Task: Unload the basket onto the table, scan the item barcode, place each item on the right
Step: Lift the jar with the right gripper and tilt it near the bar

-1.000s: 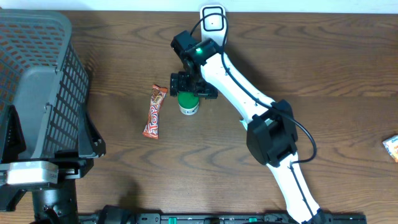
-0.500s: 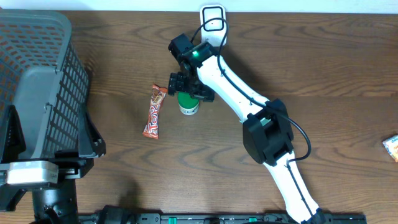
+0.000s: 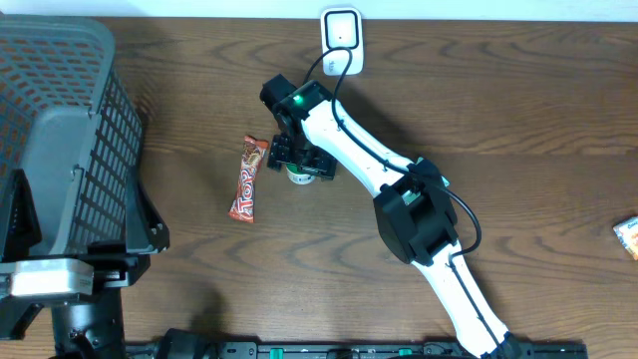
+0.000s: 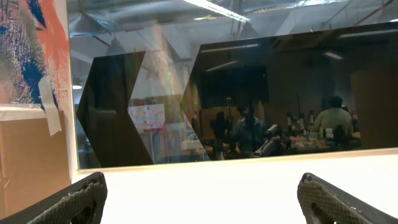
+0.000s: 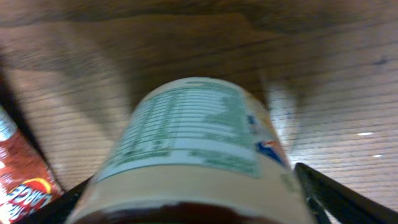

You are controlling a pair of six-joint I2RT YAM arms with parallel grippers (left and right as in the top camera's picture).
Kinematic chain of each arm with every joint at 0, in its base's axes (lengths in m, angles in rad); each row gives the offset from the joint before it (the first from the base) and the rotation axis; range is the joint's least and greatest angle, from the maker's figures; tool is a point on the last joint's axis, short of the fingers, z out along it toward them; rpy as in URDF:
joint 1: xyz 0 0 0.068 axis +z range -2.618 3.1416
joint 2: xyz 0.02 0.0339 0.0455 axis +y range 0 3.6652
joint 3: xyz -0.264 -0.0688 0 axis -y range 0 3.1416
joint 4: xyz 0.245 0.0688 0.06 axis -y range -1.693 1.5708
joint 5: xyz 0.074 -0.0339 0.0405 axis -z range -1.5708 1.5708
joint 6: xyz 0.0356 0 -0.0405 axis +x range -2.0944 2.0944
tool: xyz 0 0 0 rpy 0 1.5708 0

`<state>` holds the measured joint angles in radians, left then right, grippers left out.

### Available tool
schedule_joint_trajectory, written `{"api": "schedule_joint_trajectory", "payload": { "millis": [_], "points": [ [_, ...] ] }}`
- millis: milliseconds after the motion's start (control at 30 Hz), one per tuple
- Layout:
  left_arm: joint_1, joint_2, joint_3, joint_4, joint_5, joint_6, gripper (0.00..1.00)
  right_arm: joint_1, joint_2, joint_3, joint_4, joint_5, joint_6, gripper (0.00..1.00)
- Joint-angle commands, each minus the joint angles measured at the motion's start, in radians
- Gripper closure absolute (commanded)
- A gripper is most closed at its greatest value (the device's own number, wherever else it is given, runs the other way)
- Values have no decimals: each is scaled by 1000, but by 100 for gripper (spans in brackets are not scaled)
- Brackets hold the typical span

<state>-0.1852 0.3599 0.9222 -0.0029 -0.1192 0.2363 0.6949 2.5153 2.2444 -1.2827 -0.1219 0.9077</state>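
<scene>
My right gripper (image 3: pixel 300 158) straddles the green-topped white round tub (image 5: pixel 193 134) mid-desk, towards the far edge, and hides most of it. Whether my fingers (image 5: pixel 326 186) press it, I cannot tell. My left gripper (image 4: pixel 202 202) is spread wide.

Cream bottle (image 5: pixel 193 130) with green print, red-orange candy bar (image 3: pixel 248 178), dark wood-grain table (image 3: pixel 518 120)

Bench (image 3: pixel 538 100): wood, visible grain, dull satin sheen.
Basket (image 3: pixel 70 70): grey plastic lattice, matt.
Snack bar wrapper (image 3: pixel 247 178): thin film, glossy.
Bottle label (image 5: pixel 186 134): smooth printed wrap, slight gloss.
Arm shell (image 3: pixel 349 138): moulded white plastic, smooth and glossy; joints black, matt.
</scene>
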Motion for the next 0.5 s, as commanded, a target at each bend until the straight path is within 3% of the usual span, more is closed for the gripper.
{"api": "schedule_joint_trajectory", "payload": {
  "millis": [0,200,467],
  "points": [
    [-1,-26,4,-5,-13,7,2,-4,6,18,-13,37,21,18],
    [-1,-55,3,-21,-13,7,2,-4,6,18,-10,47,31,28],
    [30,-79,3,-37,-13,7,2,-4,6,17,-8,73,80,31]
  ]
}}
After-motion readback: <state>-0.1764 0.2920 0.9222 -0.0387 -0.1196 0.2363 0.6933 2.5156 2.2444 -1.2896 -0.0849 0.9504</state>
